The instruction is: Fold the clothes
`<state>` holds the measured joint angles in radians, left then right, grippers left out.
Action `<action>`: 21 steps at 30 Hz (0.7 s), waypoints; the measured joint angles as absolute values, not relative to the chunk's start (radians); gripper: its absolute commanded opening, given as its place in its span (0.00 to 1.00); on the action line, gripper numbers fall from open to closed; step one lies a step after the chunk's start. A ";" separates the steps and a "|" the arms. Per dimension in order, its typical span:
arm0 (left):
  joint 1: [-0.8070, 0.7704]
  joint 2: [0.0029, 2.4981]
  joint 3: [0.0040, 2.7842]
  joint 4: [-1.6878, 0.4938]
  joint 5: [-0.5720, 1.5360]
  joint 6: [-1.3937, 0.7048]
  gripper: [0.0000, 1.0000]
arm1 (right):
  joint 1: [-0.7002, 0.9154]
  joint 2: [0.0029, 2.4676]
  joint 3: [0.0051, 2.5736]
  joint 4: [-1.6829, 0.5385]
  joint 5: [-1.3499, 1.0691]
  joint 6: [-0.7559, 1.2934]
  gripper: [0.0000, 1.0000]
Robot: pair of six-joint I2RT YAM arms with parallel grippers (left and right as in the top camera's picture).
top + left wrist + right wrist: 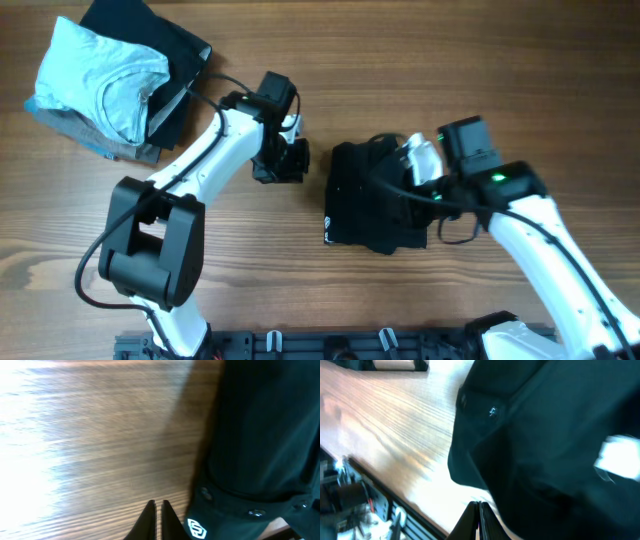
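Lying folded on the bench (300, 290), nearer its right edge, the shirt (375, 195) is flanked by the left tool (156, 520) and right tool (479, 520), both closed on nothing; its folds could be dragged open if cloth is snagged.

Left fingers (147, 521) are pinched tightly together — right fingers (470, 522) likewise, tip against tip.

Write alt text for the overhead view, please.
A black T-shirt, folded into a compact bundle, lies on a wooden table. The right claw is over its right side, the left claw over bare wood to its left. Folded clothes are piled top left.
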<state>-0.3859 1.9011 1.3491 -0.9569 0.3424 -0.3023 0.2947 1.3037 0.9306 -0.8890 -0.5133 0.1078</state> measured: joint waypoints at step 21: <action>-0.459 1.901 1.349 -0.953 0.435 -0.297 0.86 | 0.197 1.683 0.861 -0.586 -0.281 0.468 0.04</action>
